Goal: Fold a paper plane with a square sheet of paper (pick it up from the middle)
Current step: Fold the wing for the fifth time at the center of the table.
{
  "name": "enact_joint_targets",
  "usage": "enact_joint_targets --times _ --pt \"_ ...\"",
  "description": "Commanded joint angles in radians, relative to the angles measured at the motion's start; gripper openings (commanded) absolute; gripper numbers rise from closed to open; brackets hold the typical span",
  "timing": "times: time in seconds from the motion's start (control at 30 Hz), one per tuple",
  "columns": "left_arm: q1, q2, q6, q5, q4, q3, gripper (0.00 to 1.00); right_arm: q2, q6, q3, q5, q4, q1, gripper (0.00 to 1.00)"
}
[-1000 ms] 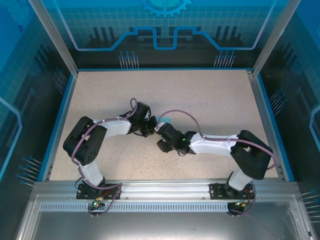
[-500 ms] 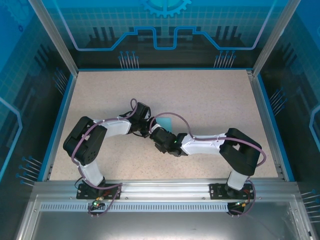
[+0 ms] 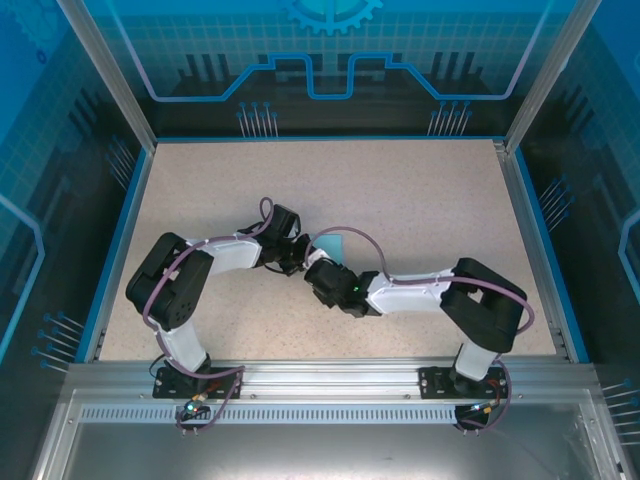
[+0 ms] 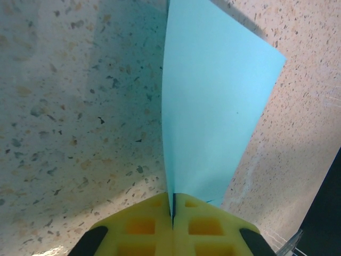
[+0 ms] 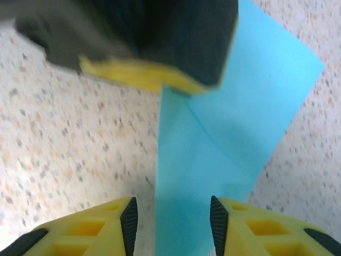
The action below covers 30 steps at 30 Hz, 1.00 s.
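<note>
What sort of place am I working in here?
Probably a purpose-built robot cell in a lab or demo space: a speckled table fenced by aluminium posts and blue panels printed with gear and circuit art, with the arms bolted to a rail at its near edge.

Probably a robotics lab cell, aluminium frame (image 3: 330, 372), blue circuit-print wall panels (image 3: 420, 40), speckled tabletop (image 3: 430, 210)

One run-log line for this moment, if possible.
left gripper: shut on paper sheet | right gripper: open, sheet between jaws | sheet: creased
</note>
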Motion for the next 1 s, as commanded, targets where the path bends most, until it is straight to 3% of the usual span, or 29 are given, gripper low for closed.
enact_joint_targets --times 0.0,0.3,0.97 --pt "0.005 -0.018 0.011 0.035 -0.005 0.032 0.05 -0.065 0.030 -0.082 -0.045 0.054 -0.010 0.46" --pt "0.005 -0.018 0.010 0.044 -0.009 0.033 0.05 -0.027 0.011 -0.073 -0.032 0.088 -0.012 0.51" --pt "0.004 -0.005 0.009 0.053 -0.028 0.045 0.06 0.038 -0.039 -0.066 0.042 0.161 -0.026 0.36"
